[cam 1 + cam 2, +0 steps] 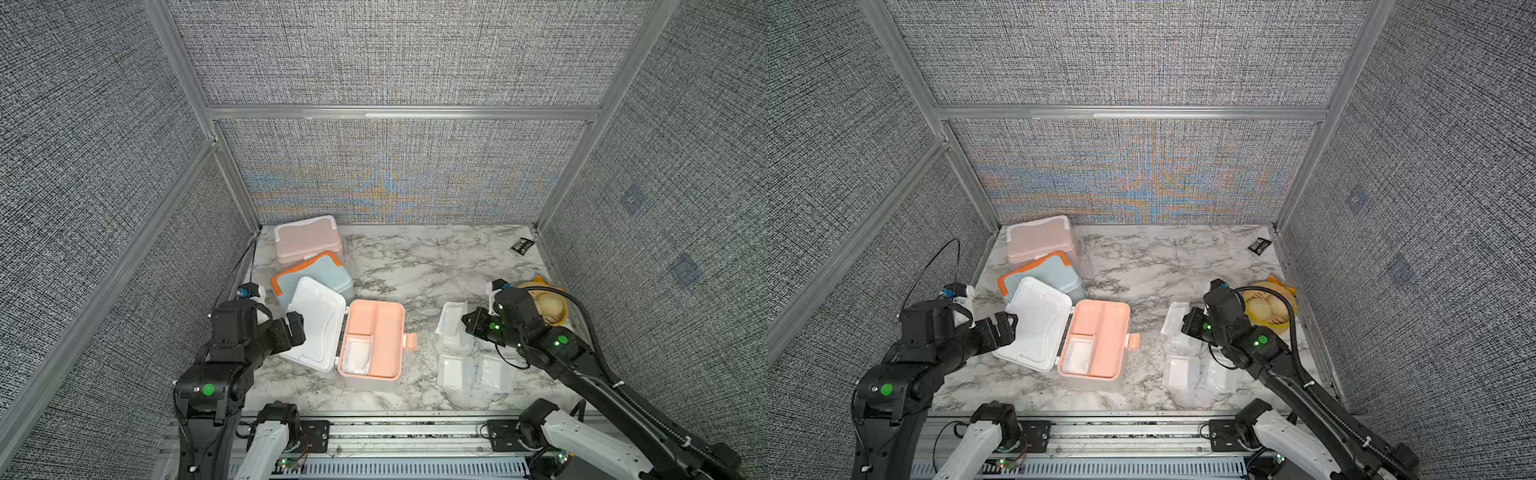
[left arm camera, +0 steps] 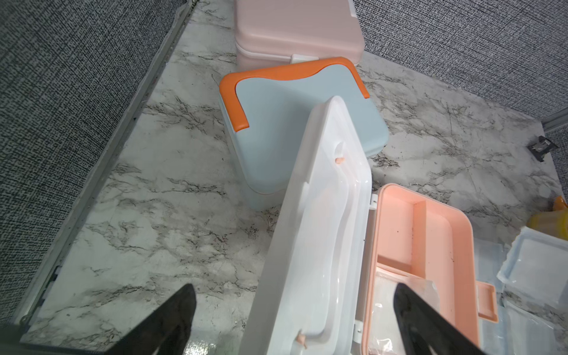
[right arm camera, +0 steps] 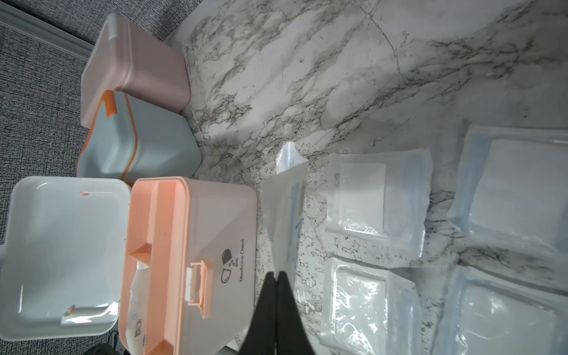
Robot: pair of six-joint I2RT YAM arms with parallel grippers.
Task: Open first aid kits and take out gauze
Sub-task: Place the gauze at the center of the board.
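The white-and-peach first aid kit (image 1: 376, 332) lies open, its white lid (image 1: 318, 324) swung out to the left. One gauze packet (image 1: 357, 357) rests in its peach tray. My left gripper (image 1: 296, 326) is open, and its empty fingers hover by the lid's edge (image 2: 310, 246). The pale blue-and-orange kit (image 1: 320, 274) and the pink kit (image 1: 307, 239) sit closed behind it. To the right of the open kit, my right gripper (image 3: 276, 273) is shut on a gauze packet (image 3: 285, 215) held above the table. Several gauze packets (image 3: 378, 196) lie on the marble beside it.
A yellow basket of buns (image 1: 548, 307) sits just behind my right arm by the right wall. A small black wrapper (image 1: 521, 245) lies at the back right corner. Grey fabric walls close in three sides, and a metal rail (image 1: 415, 432) runs along the front.
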